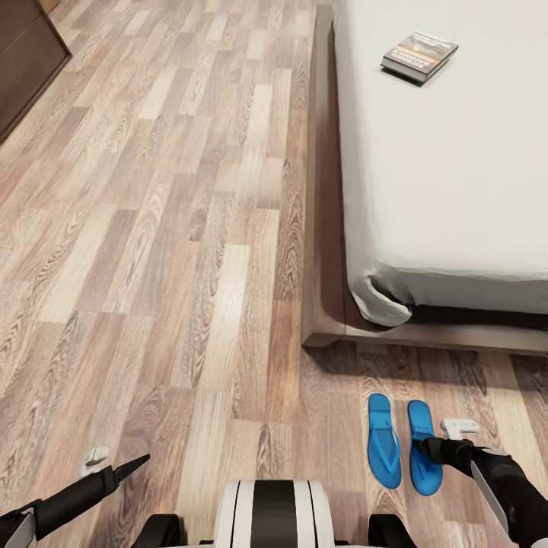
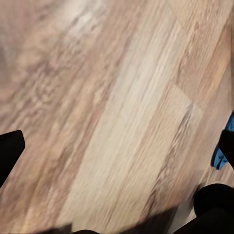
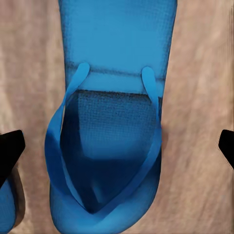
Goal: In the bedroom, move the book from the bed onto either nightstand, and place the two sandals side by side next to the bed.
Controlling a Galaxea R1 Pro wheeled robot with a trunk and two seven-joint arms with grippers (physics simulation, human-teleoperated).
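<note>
Right wrist view: bright blue sandal (image 3: 109, 122), thong straps intact.

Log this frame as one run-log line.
sandals: side by side on floor at bed foot | right gripper: open above right sandal | book: on bed | left gripper: empty

We see a wood-plank floor (image 1: 190, 251) in mixed browns carrying two blue sandals (image 1: 403, 445), lying flat, side by side, near the foot corner of the bed (image 1: 441, 190). On the bed's pale mattress we find a book (image 1: 419, 56) lying flat, well apart from the sandals.
</note>
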